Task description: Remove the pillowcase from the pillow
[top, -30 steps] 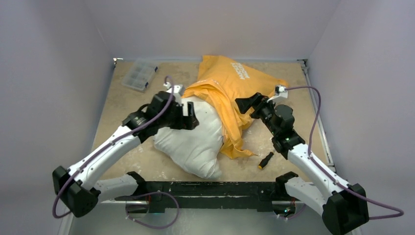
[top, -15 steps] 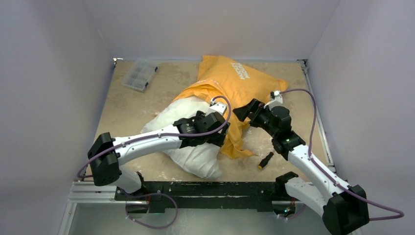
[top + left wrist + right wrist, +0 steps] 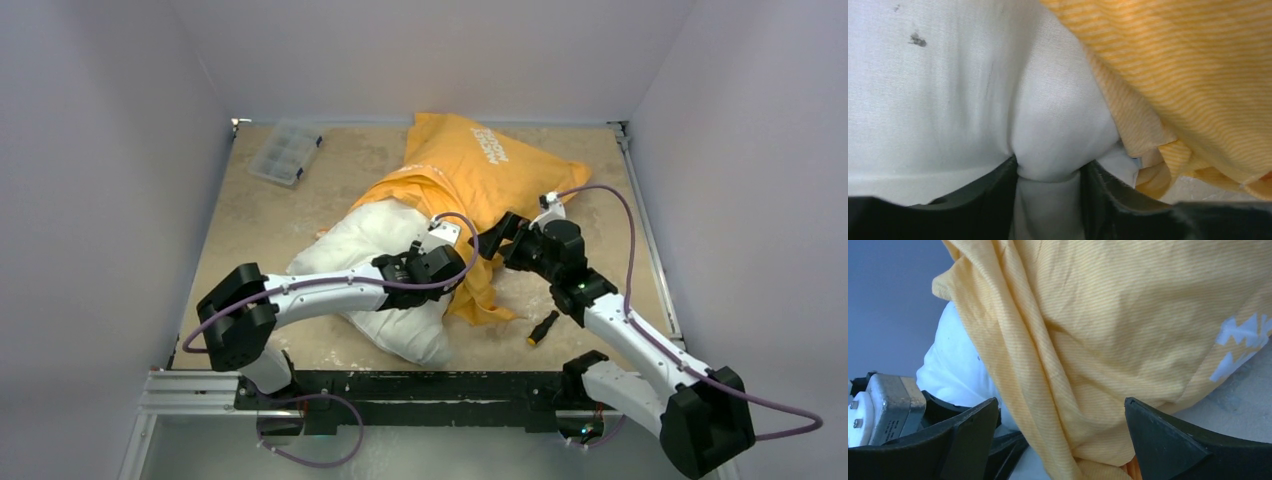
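top external view, nearest first: a small dark screwdriver (image 3: 543, 327) lies on the tan table (image 3: 260, 230) beside the right arm's forearm. just beyond it the pillow (image 3: 385, 300) lies plump and white. its near half is bare and its far half sits inside the pillowcase (image 3: 470, 165), whose bunched open edge drapes across the pillow's middle and down to the table on the right. the left gripper (image 3: 452, 275) reaches across the pillow to that edge. in the left wrist view its fingers (image 3: 993, 200) are closing on a fold of white pillow cloth, with striped orange cloth just beside them and a few dark specks on the white. the right gripper (image 3: 490, 240) sits at the hanging orange folds. in the right wrist view its fingers (image 3: 968, 432) stand wide apart with the cloth between them, gripping nothing. white lettering on the pillowcase shows in both the top and right wrist views, but it is too small or cut off to read. a clear plastic box (image 3: 285, 153) sits at the far left corner.
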`<state>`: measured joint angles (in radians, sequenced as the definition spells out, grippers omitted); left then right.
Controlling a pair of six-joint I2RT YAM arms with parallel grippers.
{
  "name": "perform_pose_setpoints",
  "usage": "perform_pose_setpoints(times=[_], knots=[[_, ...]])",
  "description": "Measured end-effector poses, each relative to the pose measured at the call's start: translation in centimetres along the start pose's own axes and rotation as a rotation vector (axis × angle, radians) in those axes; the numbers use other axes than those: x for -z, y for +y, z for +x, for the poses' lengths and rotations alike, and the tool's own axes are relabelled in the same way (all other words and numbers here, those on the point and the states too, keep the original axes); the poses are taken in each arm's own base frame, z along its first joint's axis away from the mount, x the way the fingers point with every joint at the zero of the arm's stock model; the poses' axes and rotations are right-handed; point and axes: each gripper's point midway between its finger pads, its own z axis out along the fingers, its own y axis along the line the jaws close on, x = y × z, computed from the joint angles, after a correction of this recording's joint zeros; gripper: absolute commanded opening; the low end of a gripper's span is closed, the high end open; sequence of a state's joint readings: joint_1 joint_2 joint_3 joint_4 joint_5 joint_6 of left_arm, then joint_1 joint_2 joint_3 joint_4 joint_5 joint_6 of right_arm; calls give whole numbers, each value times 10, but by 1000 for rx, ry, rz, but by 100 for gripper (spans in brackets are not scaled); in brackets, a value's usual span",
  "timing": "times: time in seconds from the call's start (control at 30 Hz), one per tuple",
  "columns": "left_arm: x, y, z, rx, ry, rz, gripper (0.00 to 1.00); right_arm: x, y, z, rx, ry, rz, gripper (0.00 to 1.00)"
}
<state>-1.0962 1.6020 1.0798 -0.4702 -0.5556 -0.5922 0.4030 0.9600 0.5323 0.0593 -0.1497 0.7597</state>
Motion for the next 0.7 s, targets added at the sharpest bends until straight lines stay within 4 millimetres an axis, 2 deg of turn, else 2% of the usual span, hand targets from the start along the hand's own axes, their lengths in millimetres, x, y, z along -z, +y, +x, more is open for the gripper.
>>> perform_pose_setpoints(times=[0.07, 0.1, 0.23, 0.3, 0.37, 0.43, 0.57, 0.6, 0.7], knots=[[-2, -2, -1, 11, -11, 6, 5, 0, 5, 6, 8, 15, -15, 99], [-2, -3, -1, 18, -16, 11, 0, 0, 10, 12, 14, 31, -27, 99], [-1, -5, -2, 38, -33, 33, 0, -7, 28, 42, 27, 112, -68, 97], [2, -4, -2, 49, -37, 43, 0, -15, 28, 61, 27, 157, -55, 92], [6, -3, -1, 56, -41, 55, 0, -24, 20, 71, 17, 177, -17, 85], [11, -1, -2, 69, -50, 67, 0, -30, 13, 75, 1, 181, 17, 73], [29, 10, -8, 96, -82, 80, 0, -35, 8, 75, -34, 166, 49, 22], [34, 15, -10, 103, -92, 76, 0, -35, 9, 74, -36, 160, 50, 14], [44, 32, -14, 139, -110, 59, 0, -32, 10, 70, -60, 144, 61, 2]])
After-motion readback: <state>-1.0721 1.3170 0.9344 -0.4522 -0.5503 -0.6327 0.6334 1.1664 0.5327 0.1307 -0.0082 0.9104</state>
